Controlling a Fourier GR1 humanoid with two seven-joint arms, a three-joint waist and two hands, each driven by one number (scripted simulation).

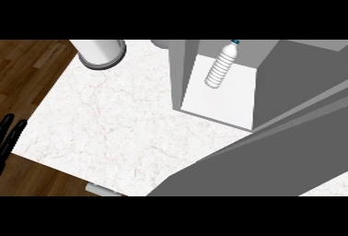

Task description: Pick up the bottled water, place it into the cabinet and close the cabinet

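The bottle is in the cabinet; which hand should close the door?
Probably right: the open door stands at the right, while the left hand rests far left. The right hand is unseen.

Even, bright light whitens the counter, while the cabinet walls look flat grey.

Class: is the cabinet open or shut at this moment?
Open. The cabinet shows its white inside, with the bottled water within, and its grey door is swung outward.

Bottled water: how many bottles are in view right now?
1. The bottled water is inside the open cabinet, toward the view's top. The large grey panel at lower right could hide others.
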